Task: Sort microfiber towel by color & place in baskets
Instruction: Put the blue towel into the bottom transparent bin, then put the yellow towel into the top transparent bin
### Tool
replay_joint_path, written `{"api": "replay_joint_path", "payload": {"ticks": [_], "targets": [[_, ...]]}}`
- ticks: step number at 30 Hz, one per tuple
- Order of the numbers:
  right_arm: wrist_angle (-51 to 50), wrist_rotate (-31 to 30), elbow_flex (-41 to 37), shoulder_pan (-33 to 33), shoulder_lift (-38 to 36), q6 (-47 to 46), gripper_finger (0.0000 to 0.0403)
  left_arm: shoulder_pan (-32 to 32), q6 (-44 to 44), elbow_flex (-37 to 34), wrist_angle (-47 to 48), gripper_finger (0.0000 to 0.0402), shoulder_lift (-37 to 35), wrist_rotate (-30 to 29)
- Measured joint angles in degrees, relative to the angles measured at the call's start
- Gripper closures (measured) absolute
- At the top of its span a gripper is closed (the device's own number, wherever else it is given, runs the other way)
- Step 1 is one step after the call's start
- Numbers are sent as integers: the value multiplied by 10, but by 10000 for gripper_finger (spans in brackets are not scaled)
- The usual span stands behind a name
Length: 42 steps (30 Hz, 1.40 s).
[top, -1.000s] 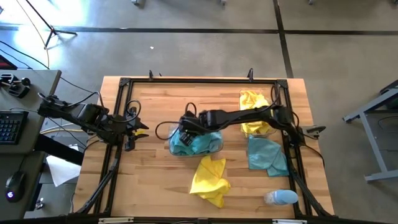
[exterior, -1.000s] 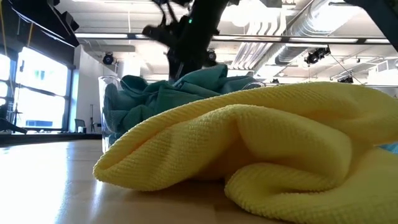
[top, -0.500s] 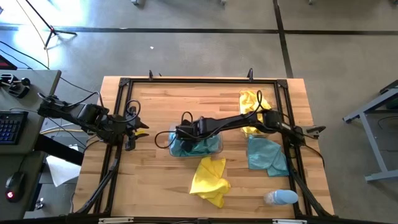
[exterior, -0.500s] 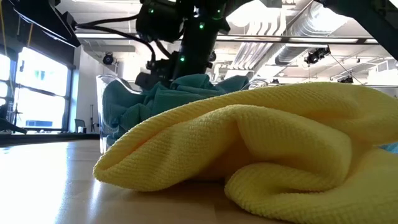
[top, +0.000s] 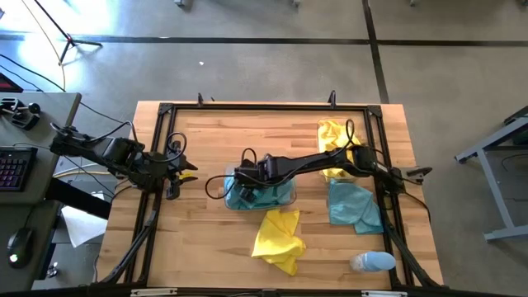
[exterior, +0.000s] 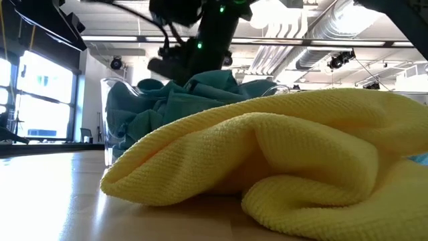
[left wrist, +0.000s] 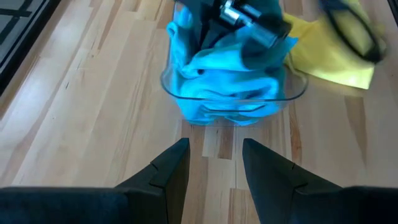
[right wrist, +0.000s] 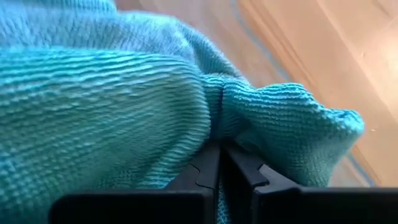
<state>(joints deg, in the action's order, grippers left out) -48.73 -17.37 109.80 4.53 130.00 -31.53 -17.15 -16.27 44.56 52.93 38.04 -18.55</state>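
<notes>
A clear basket (top: 285,198) at the table's middle holds a heap of teal towels (top: 262,192), which also show in the low view (exterior: 167,107). My right gripper (top: 242,185) reaches down into that heap, shut on a teal towel (right wrist: 124,93). A second basket (top: 351,173) at the far right holds a yellow towel (top: 335,134). One teal towel (top: 353,205) and one yellow towel (top: 279,238) lie flat on the table. My left gripper (left wrist: 214,155) waits open at the table's left side (top: 175,173), pointing at the teal basket. My right gripper pinches a puckered fold of the teal towel (right wrist: 214,124) between its two fingertips (right wrist: 205,163). It comes from above, slanting down toward the table's left. The towel lies on the heap inside the basket; I cannot tell how many layers are in the pinch.
A pale blue-and-white bottle (top: 373,261) lies near the table's near right corner. A black frame (top: 247,107) runs around the tabletop. Bare wood lies between my left gripper and the teal basket (left wrist: 186,106).
My right gripper has sunk into the teal heap and shifted a little toward the table's left, rolling somewhat. In the low view the teal heap and the basket's edge have shifted slightly sideways.
</notes>
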Motion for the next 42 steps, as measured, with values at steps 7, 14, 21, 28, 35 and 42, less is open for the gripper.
{"api": "replay_joint_path", "payload": {"ticks": [7,14,21,28,35,42], "targets": [[-4,13,0,4,-26,-5,331,0,14,0,0,266,0,-1],[-12,44,0,4,-45,-15,234,0,14,0,0,266,0,-1],[-29,74,0,6,-87,-54,197,0,14,0,0,266,0,-1],[-84,86,0,26,-126,-95,204,0,1,0,0,266,0,-1],[-146,91,1,79,-148,-142,210,0,-1,0,0,266,0,-1],[-161,90,0,149,-148,-197,210,0,-1,0,0,266,0,-1]]}}
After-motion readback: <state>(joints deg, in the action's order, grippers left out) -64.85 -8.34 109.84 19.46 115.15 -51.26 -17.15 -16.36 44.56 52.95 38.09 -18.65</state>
